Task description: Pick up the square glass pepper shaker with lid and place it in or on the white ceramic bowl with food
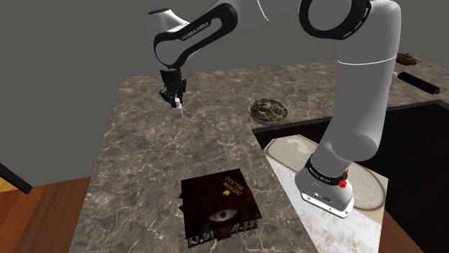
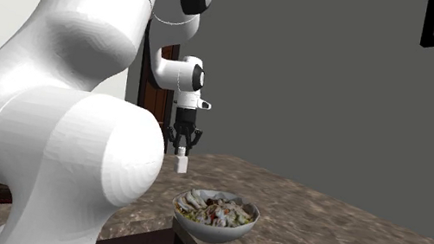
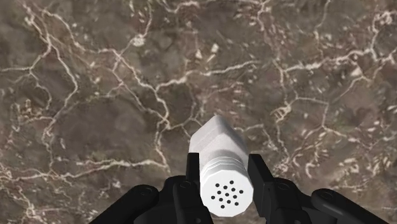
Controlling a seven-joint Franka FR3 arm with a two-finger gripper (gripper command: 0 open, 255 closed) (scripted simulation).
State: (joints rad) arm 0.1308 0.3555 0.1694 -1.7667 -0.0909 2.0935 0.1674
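A small white square pepper shaker (image 3: 219, 159) with a perforated round lid hangs clasped between my two black fingers. My gripper (image 1: 173, 99) holds the shaker (image 1: 177, 108) above the brown marble counter (image 1: 144, 158), toward the shoulder view's upper left. In the second exterior view the gripper (image 2: 182, 148) carries the shaker (image 2: 180, 164) clear of the surface, behind and to the left of the bowl. The white bowl with food (image 2: 215, 214) stands on the counter; in the shoulder view the bowl (image 1: 270, 109) is to the right of the gripper.
A dark book with an eye on its cover (image 1: 218, 206) lies near the counter's front edge. The counter steps down at the shoulder view's right, where my stand (image 1: 327, 194) sits. A dark rod (image 1: 419, 82) lies at the far right.
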